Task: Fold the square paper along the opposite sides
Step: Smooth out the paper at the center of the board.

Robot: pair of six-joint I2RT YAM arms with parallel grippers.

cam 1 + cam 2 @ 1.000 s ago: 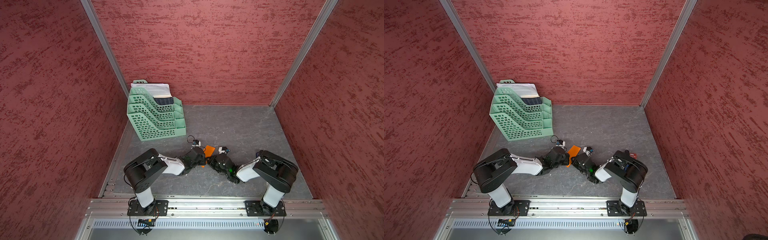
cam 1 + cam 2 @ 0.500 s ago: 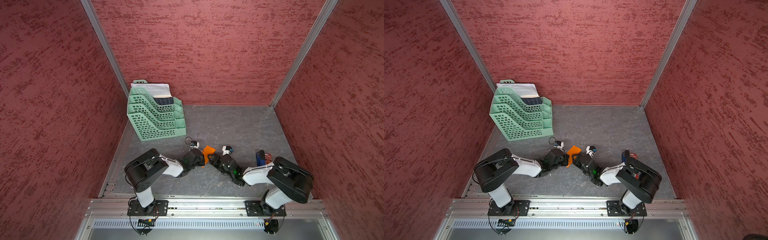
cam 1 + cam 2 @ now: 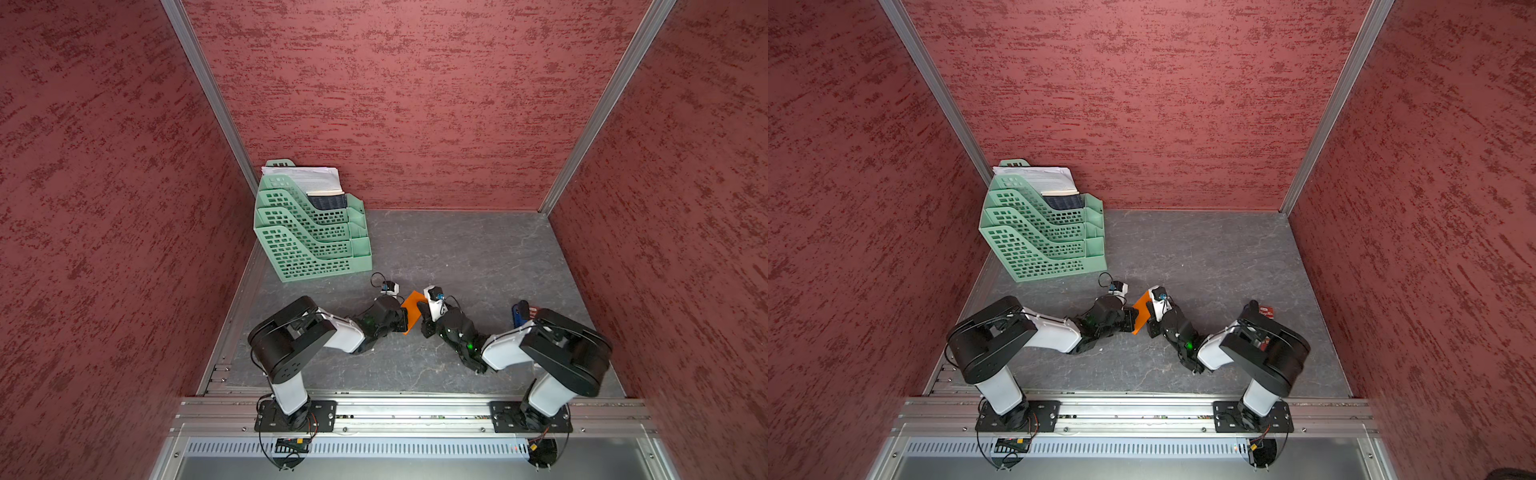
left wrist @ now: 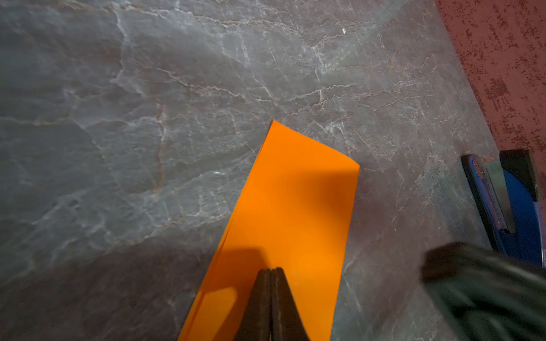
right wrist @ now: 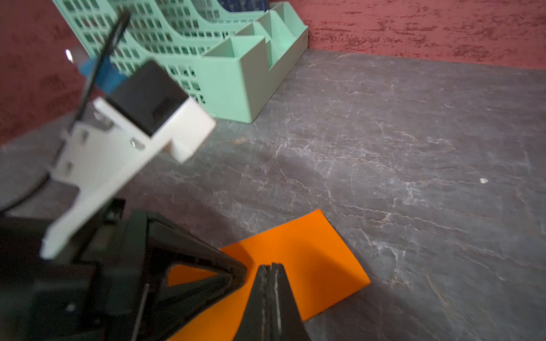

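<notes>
Left resting on the square paper (image 4: pixel 295 206), right lifted above it, both jaws clenched empty; only wrist views tell.

A thin, plain, bright orange square paper sheet (image 3: pixel 413 309) (image 3: pixel 1140 311) (image 4: pixel 289 212) (image 5: pixel 298 259) is seen lying near the low front corner of the pale green tiered plastic file rack (image 3: pixel 311 245), apart from it. It is shown as a narrow oblong, with a second layer visible along one long edge.

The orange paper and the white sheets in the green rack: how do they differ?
The orange paper is plain; the white sheets are printed. The orange paper lies on the table; the white sheets sit in the green rack. Both are thin paper.
</notes>
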